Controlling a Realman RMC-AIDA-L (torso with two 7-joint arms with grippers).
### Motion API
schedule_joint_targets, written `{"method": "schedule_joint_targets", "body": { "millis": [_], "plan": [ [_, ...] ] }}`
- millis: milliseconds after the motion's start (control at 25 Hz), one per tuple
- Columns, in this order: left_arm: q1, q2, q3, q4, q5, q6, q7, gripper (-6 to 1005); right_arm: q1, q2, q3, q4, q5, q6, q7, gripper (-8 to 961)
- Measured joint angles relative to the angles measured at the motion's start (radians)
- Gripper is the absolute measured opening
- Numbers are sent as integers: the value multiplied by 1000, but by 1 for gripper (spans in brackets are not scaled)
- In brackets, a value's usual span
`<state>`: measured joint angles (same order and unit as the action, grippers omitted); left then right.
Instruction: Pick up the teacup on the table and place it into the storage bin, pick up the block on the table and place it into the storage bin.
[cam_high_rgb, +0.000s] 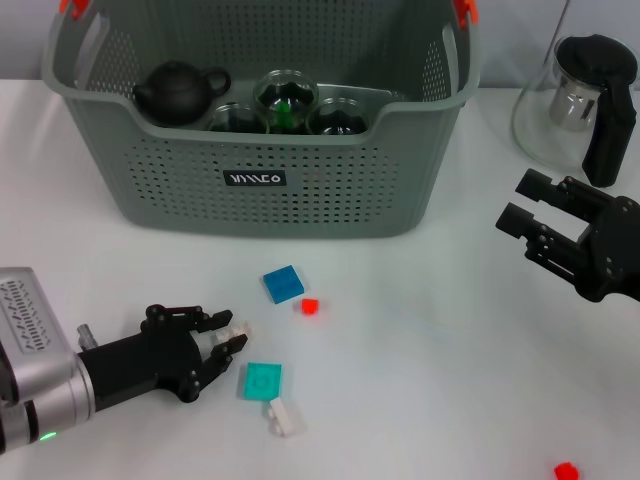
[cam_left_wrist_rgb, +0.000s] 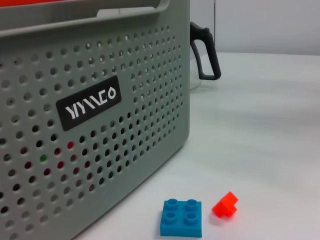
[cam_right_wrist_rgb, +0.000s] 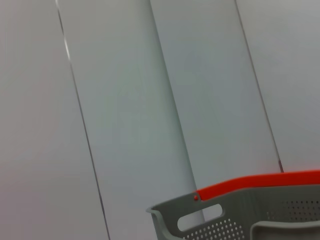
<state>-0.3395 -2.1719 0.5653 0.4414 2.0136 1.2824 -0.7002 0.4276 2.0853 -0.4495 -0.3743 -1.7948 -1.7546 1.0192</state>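
Head view: storage bin (cam_high_rgb: 330, 195) stands at the far middle of the table (cam_high_rgb: 430, 340); the work now is w/ blocks in front of it.
Left hand (cam_high_rgb: 232, 338): low over the table at the near left, fingers closing on a small white block (cam_high_rgb: 236, 331); block seems just off or at the table surface, cannot tell which.
Right hand (cam_high_rgb: 528, 218): at the right side, above the table, fingers spread apart, holds nothing; looks idle.
Teacups: three glass cups (cam_high_rgb: 285, 100) already inside the bin, next to a black teapot (cam_high_rgb: 180, 90); no teacup seen on the table, so I judge this part done.
Blocks, progress: approx. started only; the white block is about to be gripped, not yet in the bin. Something green shows in the middle cup, cannot tell what it is.
Blocks left on table, count: 1 blue (cam_high_rgb: 283, 284), 1 small red (cam_high_rgb: 310, 307) just beside it, 1 teal (cam_high_rgb: 262, 380), 1 more white (cam_high_rgb: 285, 417) touching or nearly touching the teal one, 1 red (cam_high_rgb: 566, 470) at the near right edge, well apart. Total 5, plus 1 between the left hand's open fingers.
Left wrist view: blue block (cam_left_wrist_rgb: 182, 218) and red block (cam_left_wrist_rgb: 225, 205) lie near the bin front wall (cam_left_wrist_rgb: 95, 150) w/ its label.
Other: 1 glass jug (cam_high_rgb: 580, 100) w/ black handle, right of the bin; not part of the task.
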Motion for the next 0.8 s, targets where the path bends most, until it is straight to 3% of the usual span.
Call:
{"method": "schedule_joint_targets", "body": {
  "millis": [200, 600, 720, 800],
  "plan": [
    [-4, 1, 0, 3, 4, 0, -5, 289, 5, -1, 0, 0, 0, 1, 0, 576],
    [-8, 4, 1, 48, 7, 9, -127, 185, 9, -1, 4, 0, 0, -2, 1, 576],
    [-3, 5, -2, 78, 8, 48, -176, 186, 10, -1, 6, 0, 0, -3, 2, 576],
    [-1, 13, -11, 118, 2, 152, -237, 186, 10, -1, 6, 0, 0, -3, 3, 576]
  ]
}}
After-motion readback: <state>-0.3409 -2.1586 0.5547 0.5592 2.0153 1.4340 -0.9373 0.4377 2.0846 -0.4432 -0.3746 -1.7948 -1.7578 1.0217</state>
